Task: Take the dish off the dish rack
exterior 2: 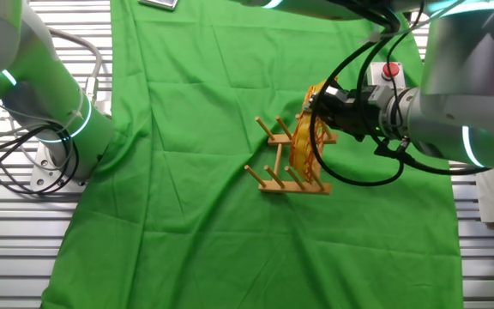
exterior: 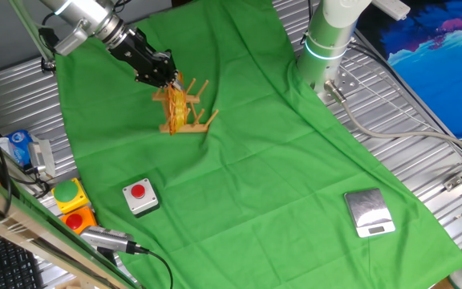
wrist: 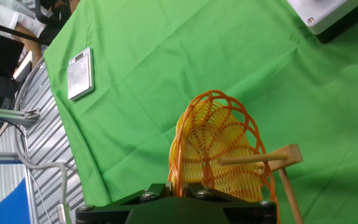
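The dish (exterior: 180, 106) is a yellow-orange woven oval. It stands on edge between the pegs of the small wooden dish rack (exterior: 192, 125) on the green cloth. My gripper (exterior: 165, 74) is at the dish's top rim, coming from the upper left. In the other fixed view the gripper (exterior 2: 320, 110) meets the dish (exterior 2: 302, 144) from the right, above the rack (exterior 2: 283, 182). In the hand view the dish (wrist: 219, 140) rises straight ahead of the gripper (wrist: 178, 186), its rim pinched between the two fingers. A rack peg (wrist: 260, 160) crosses in front of the dish.
A grey box with a red button (exterior: 140, 197) sits near the front left. A silver scale (exterior: 369, 213) lies at the front right. Yellow and orange buttons (exterior: 72, 202) sit off the cloth's left edge. A second arm's base (exterior: 326, 44) stands at the back.
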You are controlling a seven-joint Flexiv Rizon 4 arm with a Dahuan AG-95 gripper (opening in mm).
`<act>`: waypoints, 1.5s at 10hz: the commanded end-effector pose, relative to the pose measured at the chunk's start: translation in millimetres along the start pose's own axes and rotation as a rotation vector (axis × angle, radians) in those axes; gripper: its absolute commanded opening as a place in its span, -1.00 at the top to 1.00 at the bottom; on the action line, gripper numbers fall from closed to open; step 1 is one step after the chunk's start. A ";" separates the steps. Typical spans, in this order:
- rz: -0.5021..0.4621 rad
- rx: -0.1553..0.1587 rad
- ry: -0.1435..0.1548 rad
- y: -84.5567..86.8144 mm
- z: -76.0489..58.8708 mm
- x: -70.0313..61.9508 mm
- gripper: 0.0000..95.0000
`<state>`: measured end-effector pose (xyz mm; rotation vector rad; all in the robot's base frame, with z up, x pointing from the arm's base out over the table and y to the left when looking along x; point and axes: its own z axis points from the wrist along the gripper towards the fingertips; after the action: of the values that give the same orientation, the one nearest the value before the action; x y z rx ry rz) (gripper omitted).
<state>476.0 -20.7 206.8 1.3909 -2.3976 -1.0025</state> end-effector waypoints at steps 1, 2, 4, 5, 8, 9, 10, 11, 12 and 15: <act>0.004 0.004 0.006 0.4 -0.1 0.2 1.00; 0.006 0.004 0.007 0.6 -0.3 0.1 1.00; 0.007 0.005 0.008 0.9 -0.5 -0.1 1.00; 0.010 0.005 0.010 1.9 -1.5 -0.8 1.00; 0.014 0.004 0.011 4.2 -4.0 -2.6 1.00; 0.014 0.003 0.012 4.8 -4.7 -3.1 1.00; 0.014 0.002 0.012 5.5 -5.3 -3.5 1.00; 0.015 0.002 0.011 6.5 -6.3 -4.3 1.00; 0.016 0.001 0.012 7.3 -7.1 -4.9 1.00; 0.021 0.001 0.011 10.7 -10.1 -6.4 1.00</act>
<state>476.9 -16.2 223.7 1.3623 -2.4017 -0.9840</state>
